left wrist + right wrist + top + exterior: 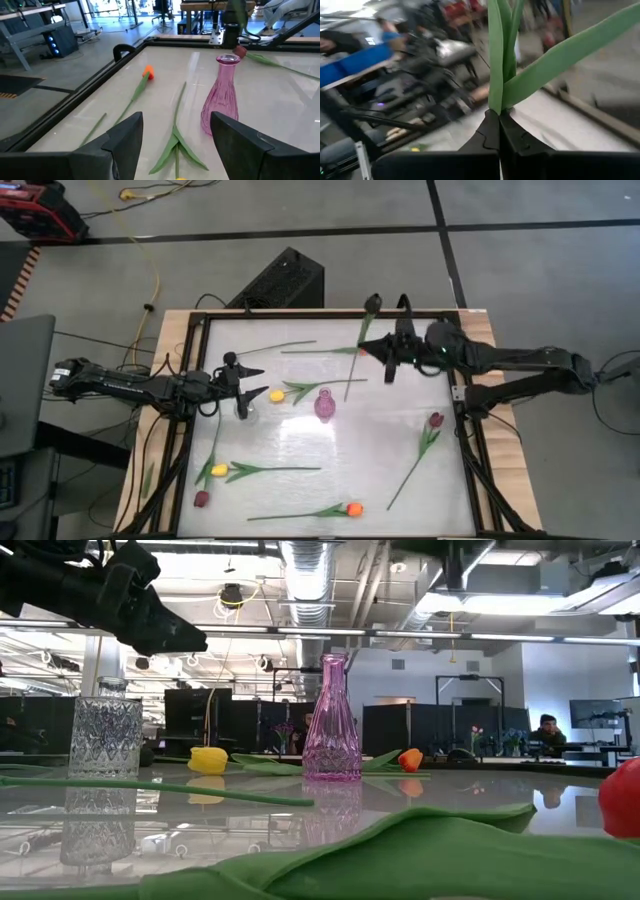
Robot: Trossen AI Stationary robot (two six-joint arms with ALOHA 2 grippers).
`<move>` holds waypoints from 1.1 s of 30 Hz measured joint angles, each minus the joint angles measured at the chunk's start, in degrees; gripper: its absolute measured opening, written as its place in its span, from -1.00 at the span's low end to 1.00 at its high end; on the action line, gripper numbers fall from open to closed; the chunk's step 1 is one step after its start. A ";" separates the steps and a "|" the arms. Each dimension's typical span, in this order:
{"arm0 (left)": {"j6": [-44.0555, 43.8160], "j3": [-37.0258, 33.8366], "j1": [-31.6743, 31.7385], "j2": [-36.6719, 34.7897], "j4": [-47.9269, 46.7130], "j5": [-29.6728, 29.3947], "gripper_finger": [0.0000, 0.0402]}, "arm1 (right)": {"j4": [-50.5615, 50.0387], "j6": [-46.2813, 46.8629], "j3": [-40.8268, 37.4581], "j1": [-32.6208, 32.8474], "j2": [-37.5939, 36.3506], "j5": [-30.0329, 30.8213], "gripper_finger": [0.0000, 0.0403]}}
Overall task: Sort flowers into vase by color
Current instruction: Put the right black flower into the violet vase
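A white-topped table (300, 450) in a black frame fills the overhead view, with artificial tulips scattered flat across it. Two dark arms reach in from either side.

The right gripper (385, 358) is near the far edge, its fingers pinched together on the green stem (496, 75) of a dark maroon tulip (372, 303); the head pokes past the table's far rim. The left gripper (252, 375) hovers over the left-middle of the table with its fingers (125, 140) spread apart, holding nothing.

Two vases stand on the table. The pink glass vase (323, 404) is upright and looks empty. The clear cut-glass vase (104, 737), just below the left gripper, also looks empty.

Loose flowers lie on the table: a yellow tulip (277, 395) beside the pink vase, another yellow tulip (219, 470) and a maroon tulip (201, 499) near the left front, an orange tulip (353, 508) at the front edge, and a second maroon tulip (435, 420) on the right.

These flowers are likely very light, with thin, springy stems and soft leaves. A grip on the mid stem seems safest. The glass vases look tippable and fragile.
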 joint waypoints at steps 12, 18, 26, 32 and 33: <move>-6.37 0.00 0.00 0.00 0.44 -0.10 0.10 | 8.29 -16.17 3.09 11.36 10.71 13.90 -0.90; -7.97 0.00 0.00 0.00 0.44 -0.12 0.10 | 9.31 -16.68 3.12 11.42 9.67 13.79 -0.91; -8.13 0.00 0.00 0.00 0.46 -0.40 0.10 | 10.00 -17.52 3.18 11.40 7.94 12.55 -0.91; -8.91 -0.01 0.00 0.00 0.44 -0.35 0.10 | 10.28 -17.55 3.18 10.98 10.89 12.41 -0.91; -8.93 -0.01 0.00 0.00 0.41 -0.34 0.10 | 10.48 -17.54 3.18 10.88 11.26 12.42 -0.91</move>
